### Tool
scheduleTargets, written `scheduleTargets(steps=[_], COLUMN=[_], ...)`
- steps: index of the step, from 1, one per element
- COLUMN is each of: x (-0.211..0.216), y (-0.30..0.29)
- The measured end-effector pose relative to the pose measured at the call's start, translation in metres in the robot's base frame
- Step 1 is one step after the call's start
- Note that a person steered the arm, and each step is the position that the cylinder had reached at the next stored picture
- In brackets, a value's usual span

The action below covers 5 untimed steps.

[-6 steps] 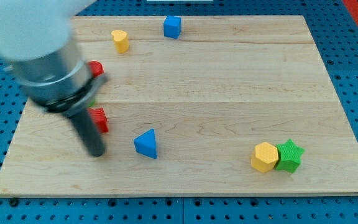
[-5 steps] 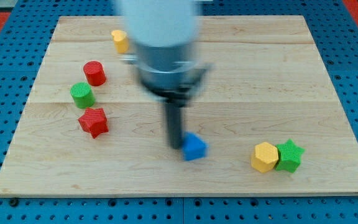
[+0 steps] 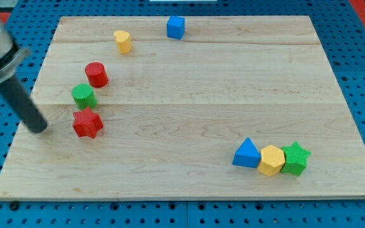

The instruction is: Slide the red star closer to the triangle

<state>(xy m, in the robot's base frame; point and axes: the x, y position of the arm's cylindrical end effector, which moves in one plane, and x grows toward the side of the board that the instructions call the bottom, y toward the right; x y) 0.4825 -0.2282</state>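
Observation:
The red star [image 3: 87,123] lies on the wooden board [image 3: 189,101] at the view's left. My tip [image 3: 40,129] is on the board just left of the red star, a short gap apart from it. The blue triangle [image 3: 246,154] sits at the lower right, touching the yellow hexagon [image 3: 271,160], far to the right of the star.
A green cylinder [image 3: 83,96] sits just above the red star and a red cylinder [image 3: 96,74] above that. A green star [image 3: 295,158] touches the yellow hexagon's right side. A yellow block [image 3: 123,41] and a blue cube [image 3: 175,27] lie near the top edge.
The blue triangle has been pushed right, from mid-board to against the yellow hexagon. My tip has swung back to the left side of the red star, which sits slightly further left.

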Motion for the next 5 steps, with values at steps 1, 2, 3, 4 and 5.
scheduleTargets(steps=[1,2,3,4,5], x=[0.008,0.044,0.051,0.054,0.051], y=[0.112,0.198,0.201,0.247,0.175])
